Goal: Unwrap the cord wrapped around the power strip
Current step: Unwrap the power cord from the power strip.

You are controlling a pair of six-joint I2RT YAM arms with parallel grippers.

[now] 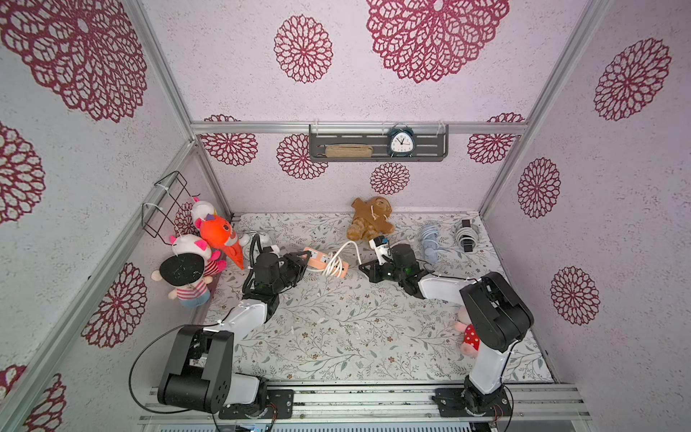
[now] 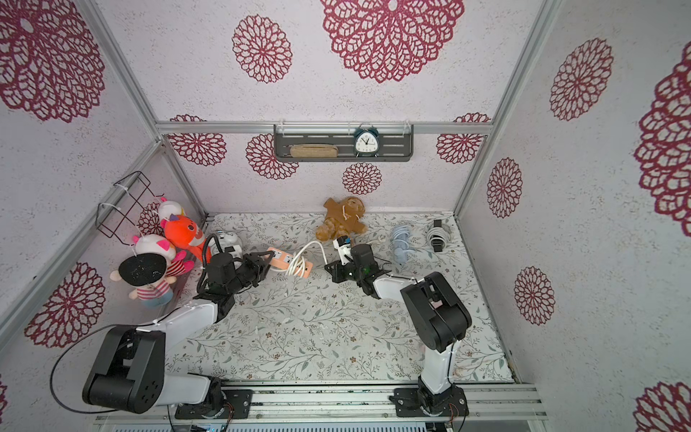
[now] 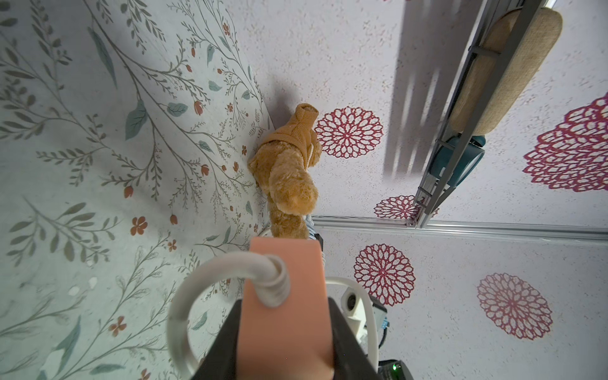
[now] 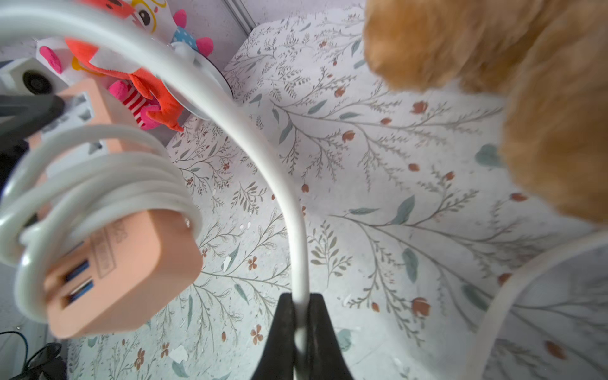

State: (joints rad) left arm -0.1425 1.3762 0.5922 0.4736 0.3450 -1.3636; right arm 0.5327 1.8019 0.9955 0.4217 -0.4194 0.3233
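Cord (image 4: 297, 230) tight in the nearly closed right gripper (image 4: 300, 299); power strip (image 3: 296, 256) end in the left gripper (image 3: 284, 319).

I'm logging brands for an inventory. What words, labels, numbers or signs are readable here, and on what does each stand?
Nothing reads clearly enough to quote.
On the alarm clock: numerals ring the dial, too small to read.
On the power strip: a boxed embossed marking beside the USB ports, blurred.
On the plug: a label with dark print, too small to read.
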